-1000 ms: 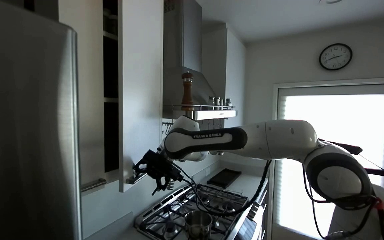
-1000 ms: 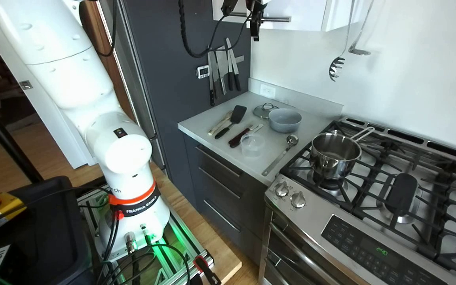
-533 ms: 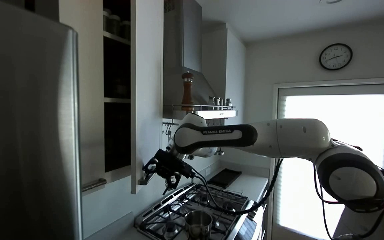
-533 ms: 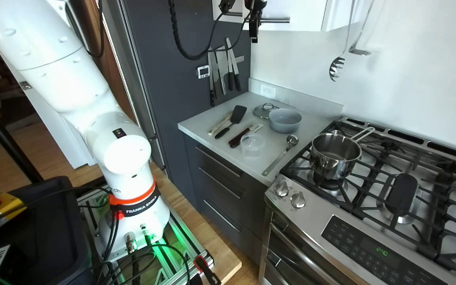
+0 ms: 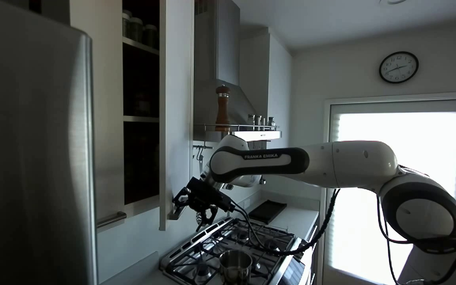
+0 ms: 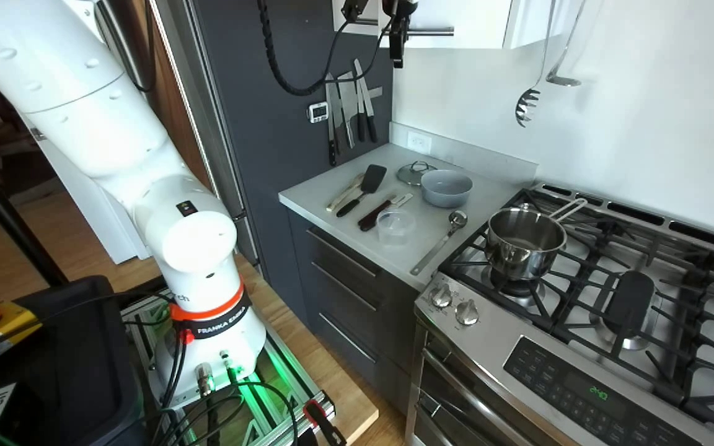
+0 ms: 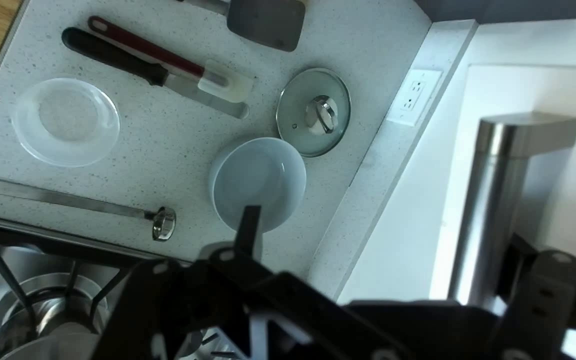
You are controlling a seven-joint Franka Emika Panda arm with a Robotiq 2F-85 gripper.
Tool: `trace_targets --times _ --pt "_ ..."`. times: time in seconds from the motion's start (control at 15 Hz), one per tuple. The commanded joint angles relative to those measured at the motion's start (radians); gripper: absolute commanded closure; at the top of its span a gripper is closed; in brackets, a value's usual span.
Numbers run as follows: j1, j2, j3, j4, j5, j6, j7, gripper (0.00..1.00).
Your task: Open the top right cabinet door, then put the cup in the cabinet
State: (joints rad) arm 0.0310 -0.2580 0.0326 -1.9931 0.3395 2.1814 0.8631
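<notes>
We are finding the top right cabinet door [image 5: 177, 118] standing open and screening part of the cabinet [image 5: 141, 205] from us. The jaws of the gripper [image 7: 382, 232] are standing wide apart, one finger [image 7: 515, 265] sitting between the bar handle [image 7: 485, 225] and the door; whether it is touching the metal, we cannot tell. Inside, jars [image 5: 136, 29] are standing on an upper shelf [image 5: 141, 45], while the lower space is lying too dark for us to make out. A matching grey panel [image 5: 101, 118] is flanking the opening, and the steel fridge [image 5: 34, 158] is blocking our sight beside it in an exterior view.

Well below the gripper, the see-through cup [image 6: 396, 226] is resting on a crowded counter [image 6: 310, 192]. Near it we are seeing a black-handled spreader [image 7: 113, 55] and a red-handled scraper [image 7: 148, 47]; a steel scoop [image 7: 83, 202] is lying between the cup and the stove [image 6: 487, 337]. A pale bowl [image 7: 253, 175], a glass lid [image 7: 298, 132] and a dark spatula [image 6: 373, 178] are filling the counter towards the walls. On the stove, a steel pot [image 6: 521, 265] is sitting.
</notes>
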Motion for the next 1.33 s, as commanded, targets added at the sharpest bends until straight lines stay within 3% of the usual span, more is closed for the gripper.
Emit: trace_targets --times 0.0,0.87,1.27 --pt "-0.027 0.017 -0.002 0.012 -0.029 -0.007 -0.018 0.0" --pt "-0.096 0.038 -0.098 0.062 -0.038 -0.181 -0.33 0.0" --pt "-0.109 0.035 -0.121 0.068 0.004 -0.187 -0.45 0.0"
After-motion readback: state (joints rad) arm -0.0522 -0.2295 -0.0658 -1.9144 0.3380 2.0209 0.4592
